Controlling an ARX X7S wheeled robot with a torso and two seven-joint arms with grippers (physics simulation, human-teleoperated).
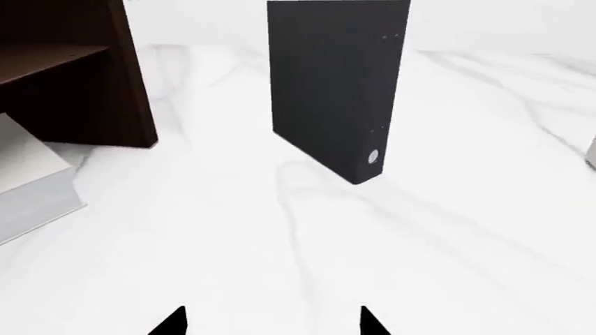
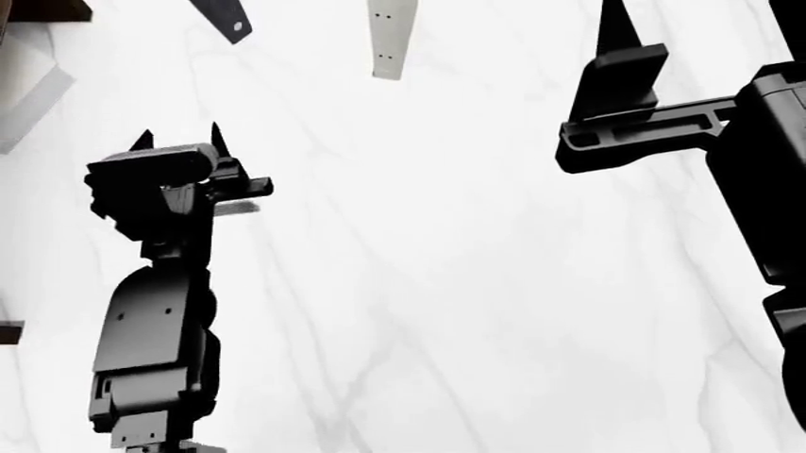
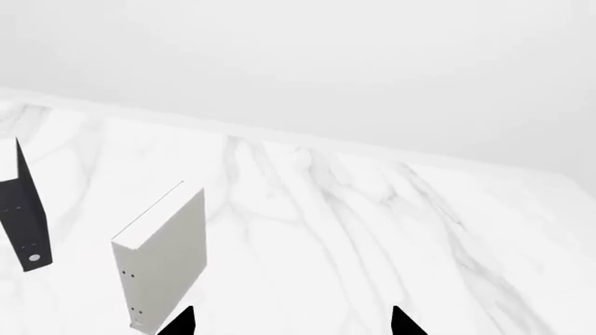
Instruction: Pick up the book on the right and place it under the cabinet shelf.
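Pale book (image 1: 28, 185) partly inside cabinet (image 1: 75, 77), sticking out; both tools (image 1: 270, 322) (image 3: 290, 322) wide, empty.

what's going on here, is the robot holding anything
Nothing is held right now. The left gripper and right gripper both hover open over the white marble table. The pale thick book lies flat partly inside the dark brown cabinet, sticking out from below its shelf. A black book and a thin white book stand upright on the table.
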